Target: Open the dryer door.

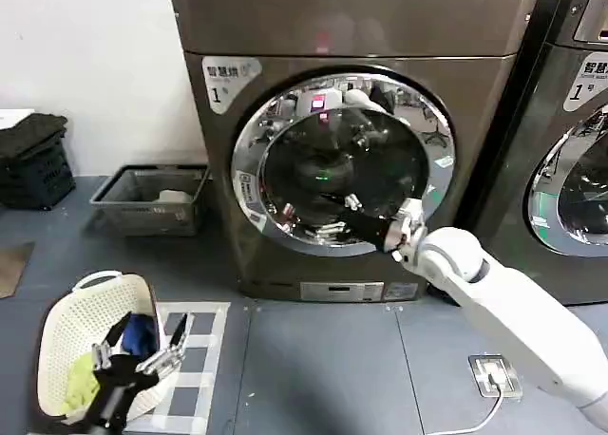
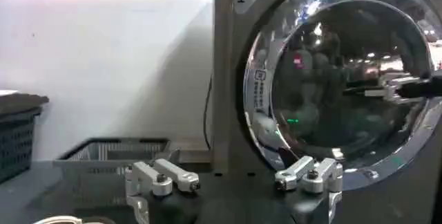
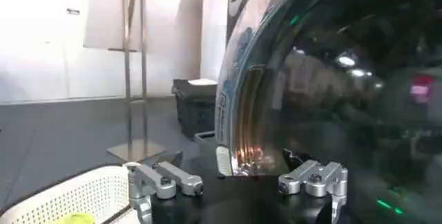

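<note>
The bronze-brown dryer (image 1: pixel 475 103) with a white "1" label stands ahead. Its dryer door (image 1: pixel 249 160), a wide chrome ring around dark glass, looks closed against the front. My right gripper (image 1: pixel 353 207) reaches from the lower right to the lower part of the glass. In the right wrist view the right gripper (image 3: pixel 238 185) is open, its fingers (image 3: pixel 176 179) spread wide just before the chrome ring (image 3: pixel 238 108), holding nothing. My left gripper (image 1: pixel 142 351) hangs low at the left over a white laundry basket (image 1: pixel 66 330); the left gripper (image 2: pixel 238 184) is open and empty, facing the door (image 2: pixel 257 87).
A neighbouring machine (image 1: pixel 570 122) of the same colour stands at the right. A grey tray (image 1: pixel 152 202) and a black crate (image 1: pixel 33 160) sit by the wall at the left. A checked mat (image 1: pixel 199 359) and a floor socket with cable (image 1: pixel 494 373) lie before the dryer.
</note>
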Robot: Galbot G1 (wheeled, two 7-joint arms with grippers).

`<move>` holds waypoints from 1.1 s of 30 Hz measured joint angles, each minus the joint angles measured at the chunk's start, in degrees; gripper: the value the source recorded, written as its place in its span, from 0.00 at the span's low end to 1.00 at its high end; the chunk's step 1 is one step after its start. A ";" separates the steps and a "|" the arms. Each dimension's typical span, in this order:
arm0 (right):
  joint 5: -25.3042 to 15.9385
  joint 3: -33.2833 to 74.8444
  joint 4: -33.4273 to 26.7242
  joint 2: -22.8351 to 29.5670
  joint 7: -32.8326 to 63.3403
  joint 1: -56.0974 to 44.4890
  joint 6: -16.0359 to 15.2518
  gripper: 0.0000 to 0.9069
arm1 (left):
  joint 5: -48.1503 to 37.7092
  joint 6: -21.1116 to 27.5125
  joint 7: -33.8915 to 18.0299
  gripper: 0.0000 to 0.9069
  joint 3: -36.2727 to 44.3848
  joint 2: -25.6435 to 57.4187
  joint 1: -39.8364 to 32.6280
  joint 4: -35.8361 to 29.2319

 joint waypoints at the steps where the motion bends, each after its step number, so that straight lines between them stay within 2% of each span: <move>1: -0.01 -0.23 -0.32 0.24 0.01 0.29 0.07 1.00 | 0.00 0.00 0.00 1.00 0.00 -0.01 0.00 0.00; 27: -0.31 -6.12 -7.27 6.88 0.32 7.00 0.55 1.00 | 0.22 -0.18 0.12 1.00 0.01 -0.26 0.01 0.01; 33: -1.49 -6.72 -7.96 8.63 2.53 7.20 0.62 1.00 | 0.22 -0.19 0.13 1.00 0.01 -0.29 0.07 0.02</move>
